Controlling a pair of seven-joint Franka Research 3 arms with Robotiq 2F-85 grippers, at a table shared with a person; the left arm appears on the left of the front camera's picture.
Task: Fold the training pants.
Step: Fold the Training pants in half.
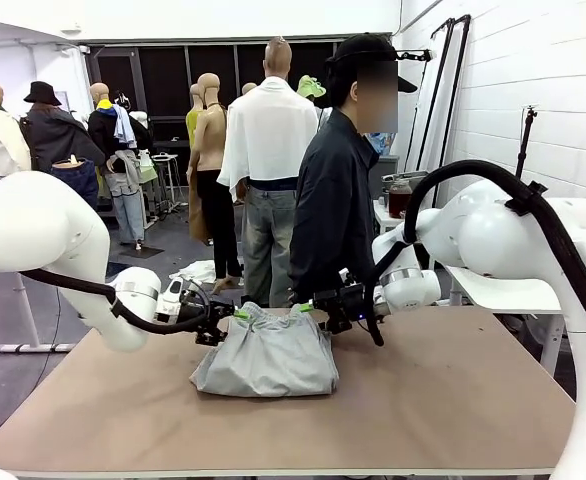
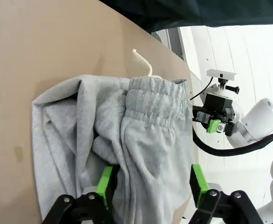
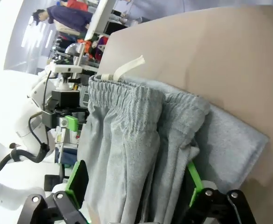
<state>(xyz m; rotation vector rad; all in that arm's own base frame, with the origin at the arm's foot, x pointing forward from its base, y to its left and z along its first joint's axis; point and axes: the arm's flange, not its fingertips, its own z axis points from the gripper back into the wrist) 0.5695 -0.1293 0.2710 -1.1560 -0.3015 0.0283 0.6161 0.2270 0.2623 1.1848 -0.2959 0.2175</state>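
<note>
The light grey training pants (image 1: 266, 358) lie in a folded bundle near the table's far edge, waistband (image 2: 157, 95) on top and the white drawstring (image 2: 143, 63) trailing onto the wood. At the bundle's left top corner my left gripper (image 1: 235, 318) is open, its green pads standing wide on either side of a ridge of grey cloth (image 2: 151, 184). My right gripper (image 1: 308, 308) at the right top corner is open too, and the gathered waistband (image 3: 127, 116) runs loosely between its spread fingers (image 3: 134, 179). Neither pad pair presses the cloth.
A person in a dark jacket (image 1: 331, 215) stands sideways right behind the table's far edge, close to both grippers. The brown tabletop (image 1: 453, 400) is bare in front of and beside the bundle. A white side table (image 1: 503, 290) stands at the right.
</note>
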